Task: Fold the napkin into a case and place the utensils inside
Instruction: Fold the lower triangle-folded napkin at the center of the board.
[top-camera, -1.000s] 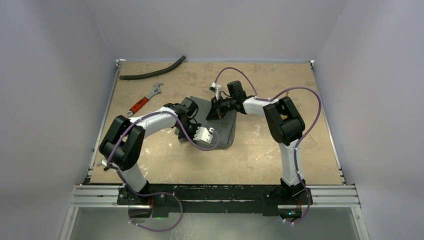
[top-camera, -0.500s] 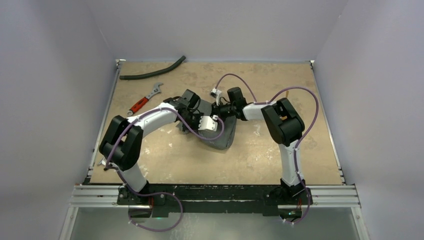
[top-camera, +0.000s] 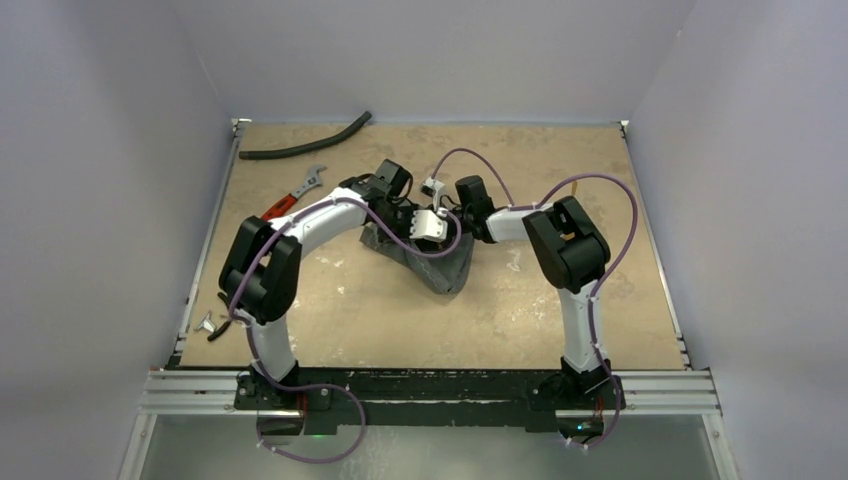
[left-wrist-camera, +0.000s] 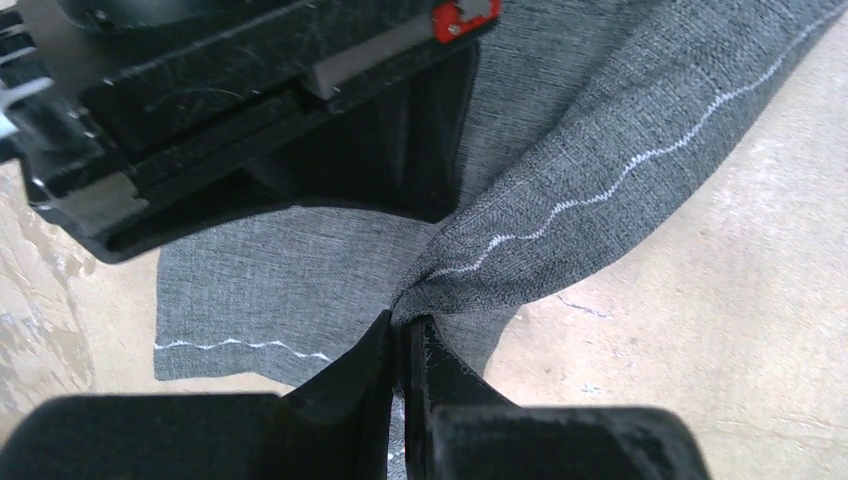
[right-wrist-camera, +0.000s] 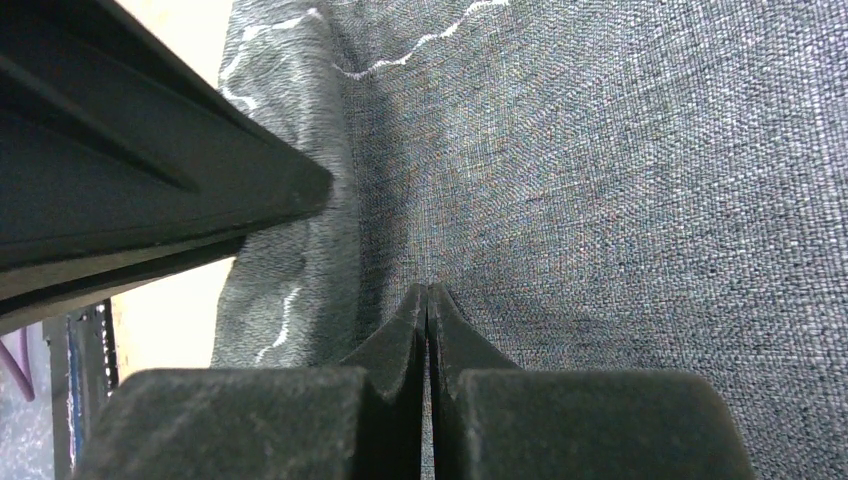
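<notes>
There is one table (top-camera: 500, 320). On it lies one grey napkin (top-camera: 447, 270). There are two robot arms, the left arm (top-camera: 310, 222) and the right arm (top-camera: 565, 245). Each arm has one gripper, so that makes two: the left gripper (left-wrist-camera: 405, 325) and the right gripper (right-wrist-camera: 428, 295). Each gripper has two fingers, so four fingers in all. There are two purple cables (top-camera: 612, 195), one on each arm. There is one black hose (top-camera: 300, 148). There is one wrench (top-camera: 309, 182) with a red handle. One small thing (top-camera: 208, 324) sits by the table's left edge, too tiny to name.
</notes>
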